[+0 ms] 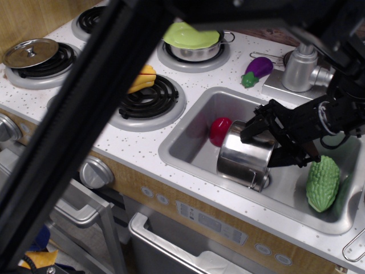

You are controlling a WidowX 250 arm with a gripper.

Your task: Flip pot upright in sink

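The shiny steel pot point(244, 158) lies tilted on its side in the middle of the silver sink point(188, 140). The open end faces right, and the base faces left. My black gripper point(267, 147) reaches in from the right and sits at the pot's open end. Its fingers are spread, one finger point(251, 132) at the back-left of that end and the other at the front-right. I cannot see firm contact with the pot.
A red vegetable point(220, 130) lies in the sink just left of the pot, and a green bitter gourd point(323, 182) lies at the right. The faucet point(301, 65), a purple eggplant point(258, 69) and the green-lidded pot point(194, 41) stand behind. A dark out-of-focus bar point(97, 114) crosses the left foreground.
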